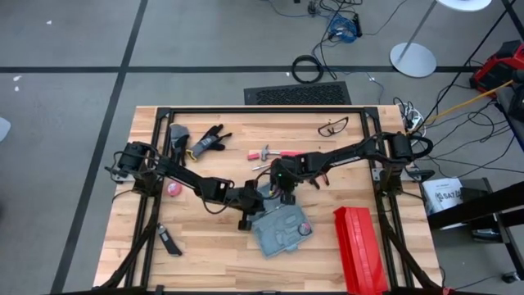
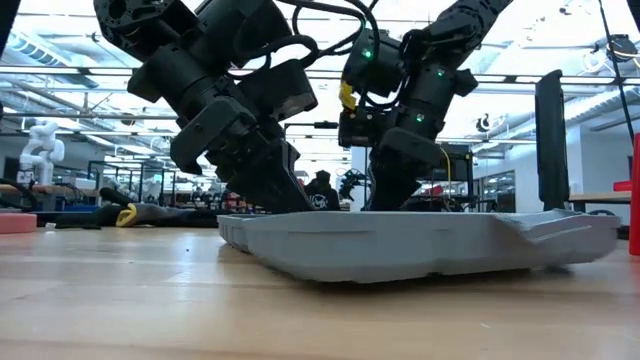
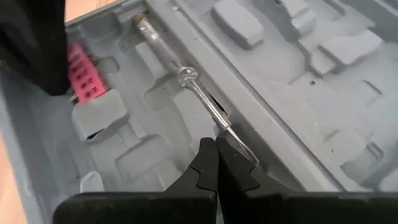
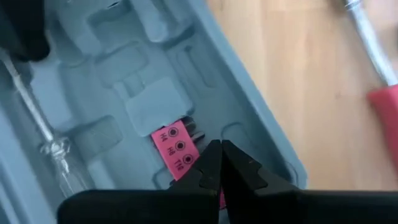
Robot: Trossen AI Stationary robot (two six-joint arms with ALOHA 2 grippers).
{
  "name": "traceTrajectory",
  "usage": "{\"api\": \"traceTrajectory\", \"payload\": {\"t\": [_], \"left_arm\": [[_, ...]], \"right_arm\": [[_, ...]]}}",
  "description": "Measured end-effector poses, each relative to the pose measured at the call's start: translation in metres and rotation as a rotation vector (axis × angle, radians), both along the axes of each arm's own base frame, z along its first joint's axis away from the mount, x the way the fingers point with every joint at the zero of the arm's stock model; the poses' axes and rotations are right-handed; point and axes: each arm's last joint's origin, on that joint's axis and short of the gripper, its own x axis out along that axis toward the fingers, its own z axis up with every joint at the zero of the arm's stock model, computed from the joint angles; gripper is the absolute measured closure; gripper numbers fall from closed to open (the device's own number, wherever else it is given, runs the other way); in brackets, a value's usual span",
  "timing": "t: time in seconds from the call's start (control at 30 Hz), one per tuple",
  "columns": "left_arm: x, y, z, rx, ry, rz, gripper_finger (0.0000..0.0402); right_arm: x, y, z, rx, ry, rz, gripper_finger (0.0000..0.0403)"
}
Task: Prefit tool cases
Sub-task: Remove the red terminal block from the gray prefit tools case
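Observation:
The blue-grey tool case (image 1: pixel 282 232) lies open and flat on the wooden table, its grey moulded slots up. A thin metal rod (image 3: pixel 186 81) and a pink bit holder (image 4: pixel 176 149) lie in the slots. My left gripper (image 3: pixel 216 142) is shut and slants down into the case, its tips beside the rod's thin end. My right gripper (image 4: pixel 219 149) is also shut and points down at the pink holder near the case's rim. In the low view the case wall (image 2: pixel 420 245) hides both sets of fingertips. My left gripper's shut fingertips (image 3: pixel 208 152) stand right beside the rod's thin end (image 3: pixel 239 142), slanting down from the table's left; whether they touch it I cannot tell. My right gripper's shut fingertips (image 4: pixel 211 163) overlap the pink holder's edge (image 4: pixel 186 163) from above; whether they press on it I cannot tell.
A long red ribbed box (image 1: pixel 360 246) stands right of the case. Farther back lie gloves (image 1: pixel 209 141), a red-handled tool (image 1: pixel 266 153) and glasses (image 1: pixel 332 127). A pink ball (image 1: pixel 173 188) and a small dark tool (image 1: pixel 169 242) lie at the left.

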Motion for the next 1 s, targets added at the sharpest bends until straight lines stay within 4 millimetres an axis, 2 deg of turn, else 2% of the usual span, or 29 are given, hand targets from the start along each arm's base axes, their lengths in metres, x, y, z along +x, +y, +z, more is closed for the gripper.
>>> {"api": "traceTrajectory", "payload": {"t": [0.2, 0.4, 0.57, 0.83, 0.9, 1.0], "left_arm": [[0.000, 0.003, 0.000, -0.026, 0.004, 0.021, 0.0402], [0.001, 0.004, 0.000, -0.022, -0.011, 0.029, 0.0402], [0.001, 0.004, 0.000, -0.013, -0.012, 0.038, 0.0402], [0.003, 0.006, 0.001, -0.014, -0.021, 0.077, 0.0402], [0.003, 0.006, 0.001, -0.016, -0.021, 0.076, 0.0402], [0.003, 0.006, 0.001, -0.016, -0.021, 0.076, 0.0402]], "right_arm": [[-0.001, 0.008, -0.001, 0.165, 0.012, 0.051, 0.0403], [0.000, 0.011, -0.001, 0.223, 0.007, 0.062, 0.0403], [-0.003, 0.015, 0.008, 0.224, -0.007, 0.070, 0.0403], [-0.016, 0.038, 0.046, 0.147, -0.066, 0.075, 0.0403], [-0.022, 0.046, 0.046, 0.112, -0.020, 0.050, 0.0403], [-0.029, 0.056, 0.037, 0.056, 0.078, 0.014, 0.0403]]}}
